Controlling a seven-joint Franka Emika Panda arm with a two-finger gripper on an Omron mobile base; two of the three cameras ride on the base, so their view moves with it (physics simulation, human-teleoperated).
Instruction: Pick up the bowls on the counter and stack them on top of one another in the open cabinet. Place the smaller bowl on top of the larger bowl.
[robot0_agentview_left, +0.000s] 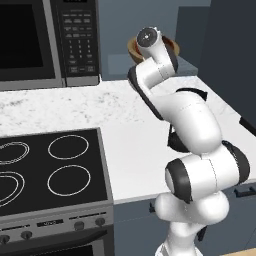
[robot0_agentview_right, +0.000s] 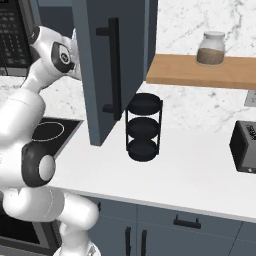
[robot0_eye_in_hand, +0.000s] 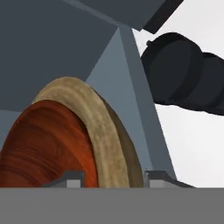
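The white marble-look counter (robot0_agentview_left: 125, 135) spreads out under my arm, with the black stovetop (robot0_agentview_left: 47, 170) set into it on my left and the black-and-steel microwave (robot0_agentview_left: 47, 42) standing behind that. Above the counter's far side is the slate blue-grey open cabinet (robot0_eye_in_hand: 65, 48), whose door (robot0_agentview_right: 112, 65) with its long dark handle hangs open in the right base view. Further right on the counter stand a black three-tier round rack (robot0_agentview_right: 143, 127) and a dark toaster (robot0_agentview_right: 245, 147), and a wooden shelf (robot0_agentview_right: 200, 72) on the wall carries a glass jar (robot0_agentview_right: 211, 48).

Inside the cabinet recess sits the light tan larger bowl (robot0_eye_in_hand: 105, 131), its thick rim close in front of my hand camera; in the left base view its edge peeks out behind my wrist. The glossy dark red-brown smaller bowl (robot0_eye_in_hand: 48, 144) lies nested within it, so the two are stacked.

My gripper (robot0_eye_in_hand: 113, 180) is right at the tan rim, the tips standing apart on either side of it, open and gripping nothing that I can see.
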